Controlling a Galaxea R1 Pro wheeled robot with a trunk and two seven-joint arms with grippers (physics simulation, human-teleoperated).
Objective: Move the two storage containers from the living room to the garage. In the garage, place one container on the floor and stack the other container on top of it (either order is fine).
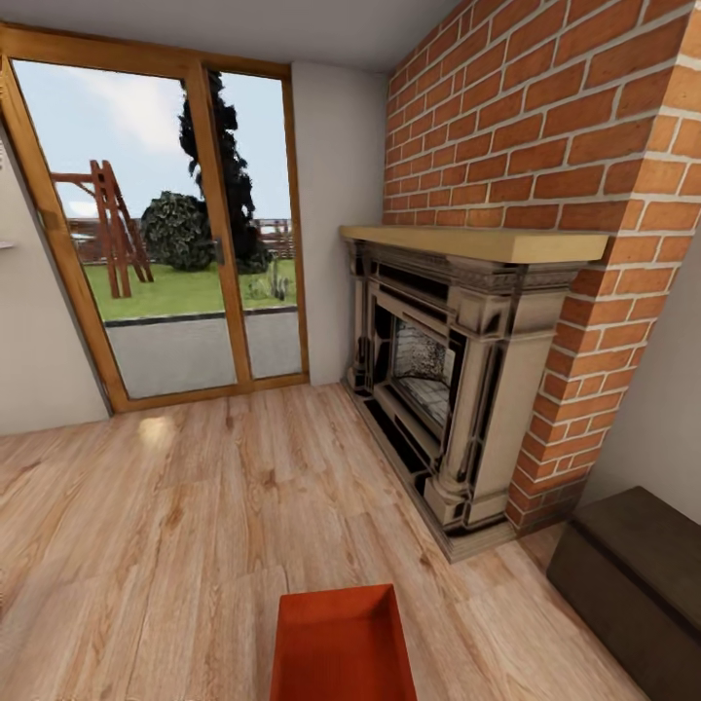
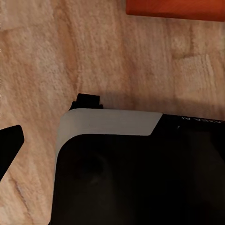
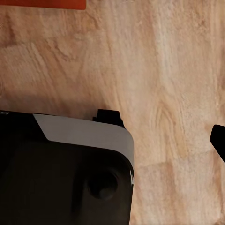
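One orange-red storage container [image 1: 341, 647] sits on the living room's light wood-plank floor [image 1: 195, 526], at the near edge of the head view, open top up and empty. A strip of its wall shows in the left wrist view [image 2: 176, 9] and in the right wrist view [image 3: 42, 3]. In the left wrist view one dark fingertip [image 2: 9, 143] of my left gripper stands at the frame's edge, over bare planks. The right wrist view shows a dark fingertip [image 3: 218, 138] of my right gripper at its frame's edge. Both fingertips stand far apart from the container, holding nothing.
A brick fireplace [image 1: 458, 380] with a wooden mantel stands ahead on the right. A glass patio door [image 1: 166, 243] is ahead on the left. A dark low cabinet [image 1: 638, 574] stands at the near right. My black-and-grey base [image 2: 140, 173] [image 3: 61, 173] fills part of each wrist view.
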